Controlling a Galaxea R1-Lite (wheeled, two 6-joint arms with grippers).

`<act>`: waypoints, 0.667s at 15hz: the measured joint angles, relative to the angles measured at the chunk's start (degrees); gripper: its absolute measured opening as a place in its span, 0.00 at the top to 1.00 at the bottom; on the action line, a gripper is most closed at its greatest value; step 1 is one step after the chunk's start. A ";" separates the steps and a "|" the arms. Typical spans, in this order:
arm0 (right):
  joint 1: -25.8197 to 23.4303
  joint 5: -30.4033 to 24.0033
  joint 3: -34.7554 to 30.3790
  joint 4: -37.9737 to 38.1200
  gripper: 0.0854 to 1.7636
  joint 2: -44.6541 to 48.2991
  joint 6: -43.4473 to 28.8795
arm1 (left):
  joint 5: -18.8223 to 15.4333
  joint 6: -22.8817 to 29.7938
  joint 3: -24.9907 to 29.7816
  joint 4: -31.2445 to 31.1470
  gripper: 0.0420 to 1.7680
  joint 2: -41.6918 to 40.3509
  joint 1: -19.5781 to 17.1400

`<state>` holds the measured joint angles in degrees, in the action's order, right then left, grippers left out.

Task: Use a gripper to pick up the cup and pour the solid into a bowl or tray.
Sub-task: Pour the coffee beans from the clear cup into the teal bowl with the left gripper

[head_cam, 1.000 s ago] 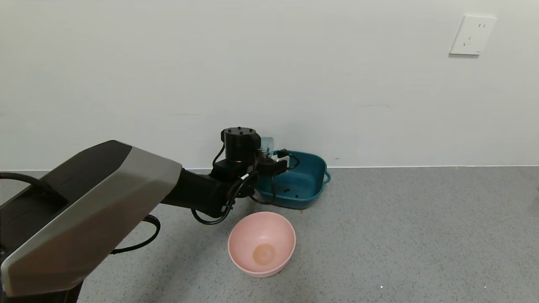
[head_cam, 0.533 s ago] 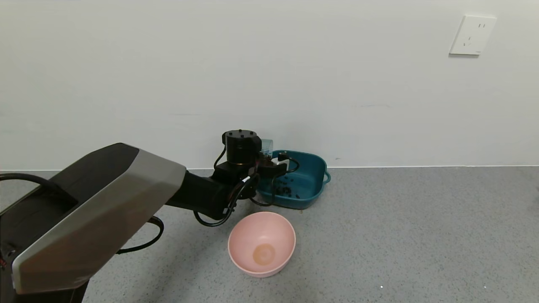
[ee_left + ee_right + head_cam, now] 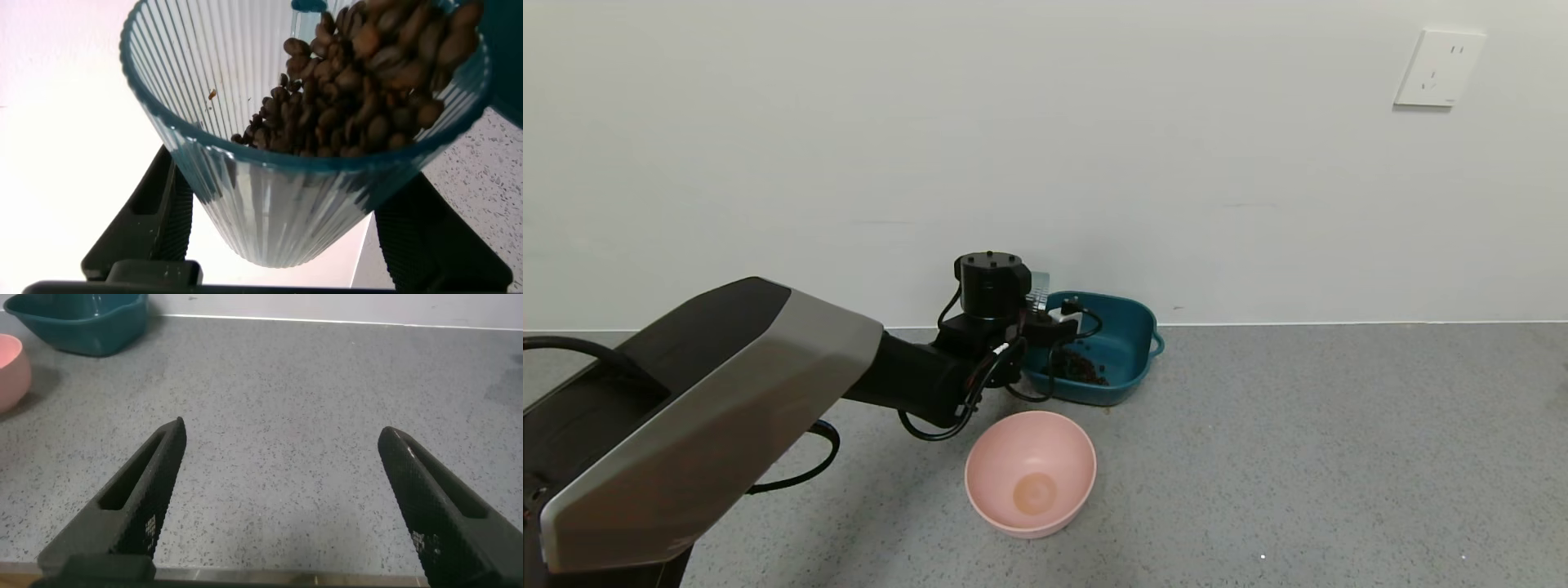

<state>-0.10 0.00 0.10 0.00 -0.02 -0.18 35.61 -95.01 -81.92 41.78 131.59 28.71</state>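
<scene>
— Where is the cup sitting right now?

— I'm seeing the left gripper (image 3: 1045, 314) clamping its dark fingers (image 3: 155, 216) on either side of the small translucent blue-grey ribbed plastic cup (image 3: 306, 155), which is tipping over the near-left rim of the dark teal squarish plastic basin (image 3: 1131, 314). The dark brown coffee beans (image 3: 368, 77) are crowding at the cup's lip in the left wrist view, and a pile of them (image 3: 1085, 369) is lying on the basin floor.

— How much room am I working with?

— The basin is sitting close against the white wall (image 3: 1045, 163) (its far rim looks nearly at the skirting line), with its side handle (image 3: 1157, 343) pointing toward open grey speckled floor (image 3: 1339, 449). The round pink plastic bowl (image 3: 1030, 472) is resting nearer me, apart from the basin. The right gripper (image 3: 282, 498) is hanging over bare floor with its jaws spread wide, holding nothing.
</scene>
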 joint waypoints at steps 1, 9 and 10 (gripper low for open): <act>0.00 0.00 0.00 0.00 0.03 0.00 -0.02 | 0.02 -0.02 0.00 0.00 0.28 0.02 0.01; 0.00 0.00 0.00 0.00 0.03 0.00 0.00 | 0.02 -0.11 0.11 0.39 0.28 0.17 0.04; 0.00 0.00 0.00 0.00 0.03 0.00 -0.02 | 0.05 -0.09 0.11 0.55 0.28 0.20 0.04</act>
<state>-0.10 0.00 0.10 0.00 -0.02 -0.21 35.66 -95.10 -81.81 42.33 131.78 28.75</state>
